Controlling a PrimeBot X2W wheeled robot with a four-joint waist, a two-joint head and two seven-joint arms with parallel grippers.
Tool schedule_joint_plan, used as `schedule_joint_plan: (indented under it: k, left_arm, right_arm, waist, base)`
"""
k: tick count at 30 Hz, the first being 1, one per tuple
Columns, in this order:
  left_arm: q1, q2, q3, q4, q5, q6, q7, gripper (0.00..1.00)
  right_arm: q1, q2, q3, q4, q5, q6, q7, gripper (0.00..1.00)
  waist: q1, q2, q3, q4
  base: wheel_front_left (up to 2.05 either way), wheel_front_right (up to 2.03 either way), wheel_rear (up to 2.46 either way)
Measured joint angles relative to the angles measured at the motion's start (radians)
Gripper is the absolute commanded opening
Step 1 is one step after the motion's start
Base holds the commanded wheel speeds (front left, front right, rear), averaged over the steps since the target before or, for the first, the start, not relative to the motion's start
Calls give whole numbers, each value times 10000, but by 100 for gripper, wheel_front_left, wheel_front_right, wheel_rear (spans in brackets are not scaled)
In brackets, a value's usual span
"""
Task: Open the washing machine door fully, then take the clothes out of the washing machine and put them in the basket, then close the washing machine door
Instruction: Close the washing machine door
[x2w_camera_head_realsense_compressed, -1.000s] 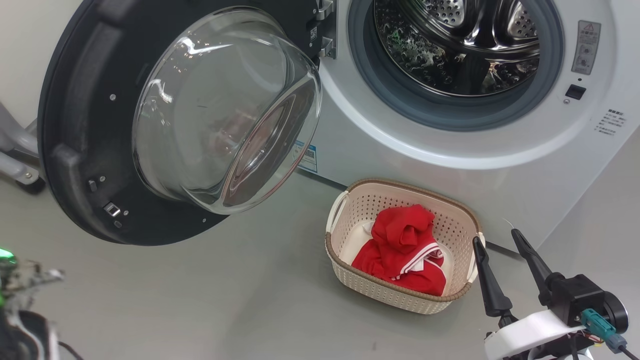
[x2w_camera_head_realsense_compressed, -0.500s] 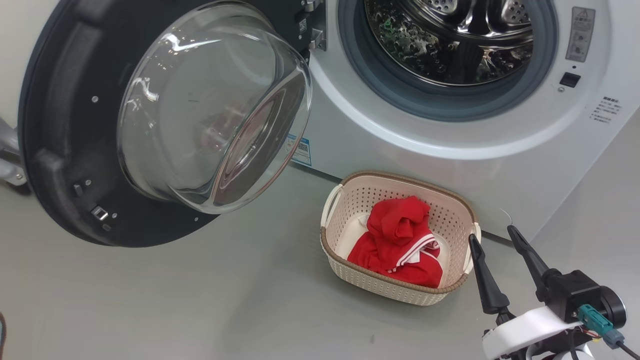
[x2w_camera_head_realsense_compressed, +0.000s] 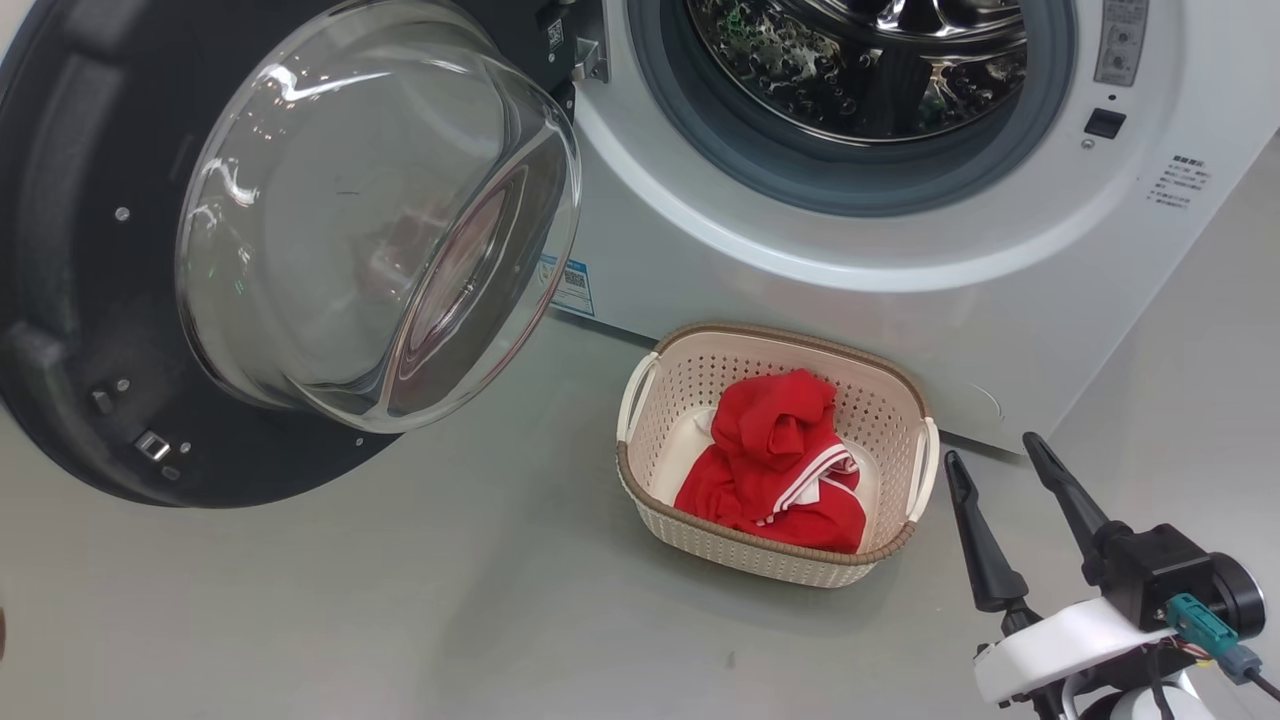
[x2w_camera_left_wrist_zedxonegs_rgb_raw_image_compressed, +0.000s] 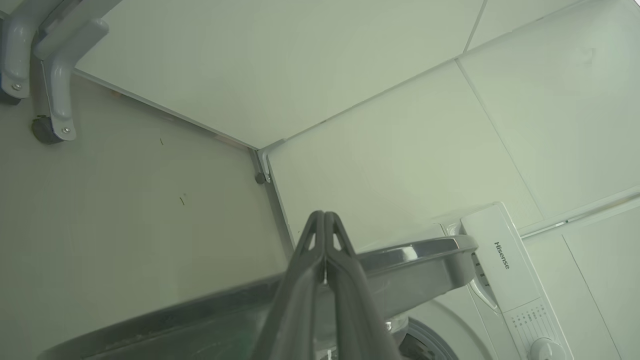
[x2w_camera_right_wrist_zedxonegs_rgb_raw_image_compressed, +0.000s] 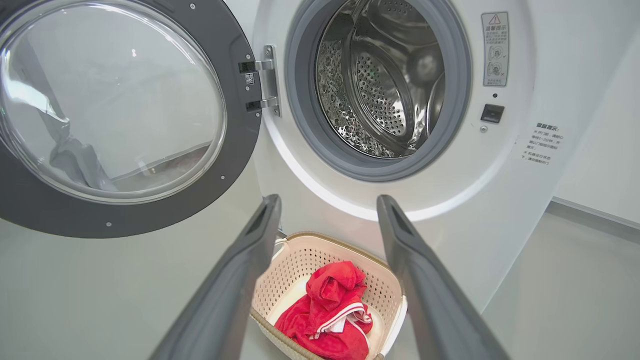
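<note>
The washing machine stands with its steel drum showing no garment inside. Its door is swung wide to the left, the glass bowl bulging toward me. On the floor in front sits the basket with the red clothes in it. My right gripper is open and holds nothing, just right of the basket. In the right wrist view its fingers frame the basket and the clothes. My left gripper is shut on nothing above the door's edge.
Grey floor spreads left of and in front of the basket. A blue sticker marks the machine's front and the latch slot sits right of the mouth. A grey metal bracket with a caster stands by the white wall panels.
The whole head picture has shifted, so the camera moved. A part of the left arm seen at the lower left a second ago has left that view. The right gripper stays open.
</note>
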Motion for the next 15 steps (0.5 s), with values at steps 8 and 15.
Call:
schedule_joint_plan:
  k: [8,15]
  left_arm:
    - [-154,180,-345,732,23,0,522,0]
    - [-368,205,-454,1235,40,0,713,0]
  right_arm:
    - [-12,-69,-98,-125,0,-2,58,100]
    - [-188,-132,-61,-165,0,12,121,100]
  waist:
    - [0,0,116,-25]
    - [0,0,232,-76]
  base:
    - [0,0,0]
    - [0,0,0]
